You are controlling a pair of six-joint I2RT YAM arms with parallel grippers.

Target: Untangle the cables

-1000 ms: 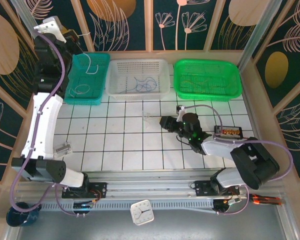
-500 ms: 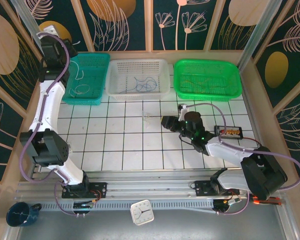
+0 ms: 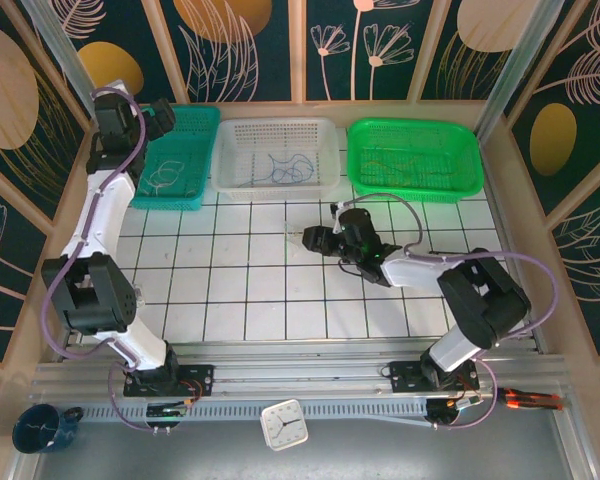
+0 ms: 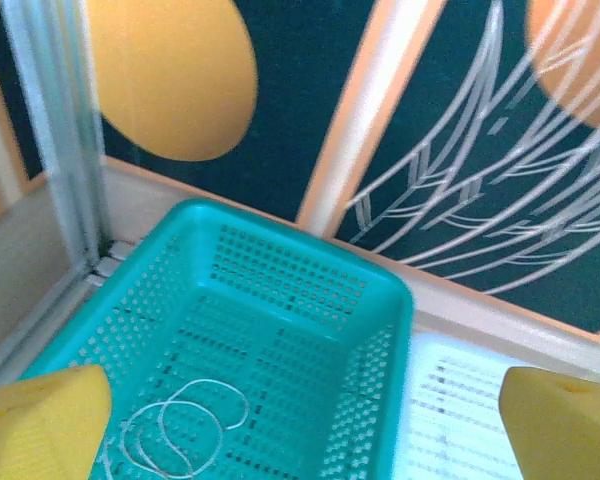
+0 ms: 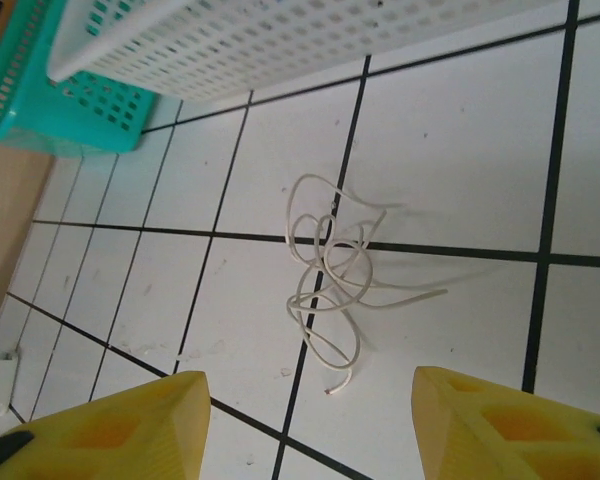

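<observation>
Status on the cables, top view, left to right:

- teal basket [image 3: 185,190] at 10 o'clock: whitish coil [image 3: 164,177] lies loose inside. Done, by the look of it.
- white basket [image 3: 242,152] at 12: blue wire [image 3: 286,169] on its floor, on its own.
- green basket [image 3: 460,170] at 1-2 o'clock: faint yellowish strand [image 3: 392,155] inside; too thin to say whether it's one piece or more.
- Left to do: one small whitish knot [image 3: 293,235] on the tiled table [image 3: 210,290], just 6 o'clock of the white basket's near wall. In the right wrist view it's a few overlapping loops with one free end pointing to 5 o'clock, straddling a tile seam.

My read: three colours separated and binned, last tangle not yet handled. Mostly done.

Grippers:
- left gripper [image 3: 163,113] hangs over the far end of the teal basket. The wrist view shows both yellow fingers [image 4: 40,425] spread wide at the frame edges. Nothing is between them and they touch nothing; the coil sits below in the basket, at 7 o'clock in that view.
- right gripper [image 3: 310,240] sits low, just at 3 o'clock of the knot. Its fingers [image 5: 110,425] are apart, moderately wide, and hold nothing. The knot lies ahead of the tips at 12 o'clock, roughly centred in the gap, no contact.

Next call: advance, drop and pinch one loop. The wire is thin and flat on the tile, so a miss is likely.
</observation>
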